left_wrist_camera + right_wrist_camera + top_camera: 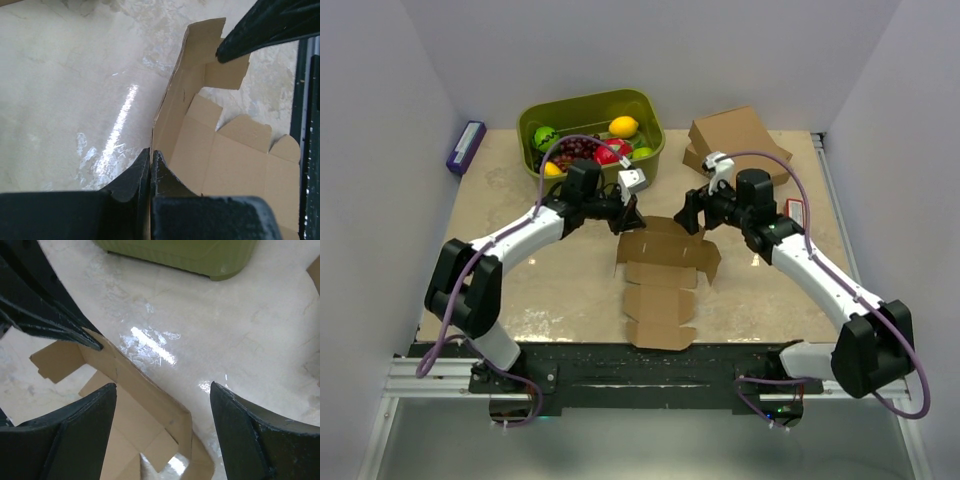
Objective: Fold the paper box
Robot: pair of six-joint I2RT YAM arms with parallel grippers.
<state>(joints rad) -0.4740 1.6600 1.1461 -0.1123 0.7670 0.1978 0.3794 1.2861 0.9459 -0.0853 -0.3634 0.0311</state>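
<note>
The brown paper box [658,285] lies mostly flat in the middle of the table, with its far flaps raised. My left gripper [627,214] is shut on the box's raised far-left wall; in the left wrist view the gripper [150,156] pinches the edge of that wall [172,107]. My right gripper [693,213] is open at the box's far-right corner. In the right wrist view the gripper [162,392] is wide open, and the raised cardboard wall [140,380] and its folded corner stand between the fingers without touching them.
A green basket [645,110] of fruit stands at the back, also in the right wrist view [190,252]. A stack of flat cardboard [735,140] lies at the back right. A purple box [466,146] lies at the far left edge.
</note>
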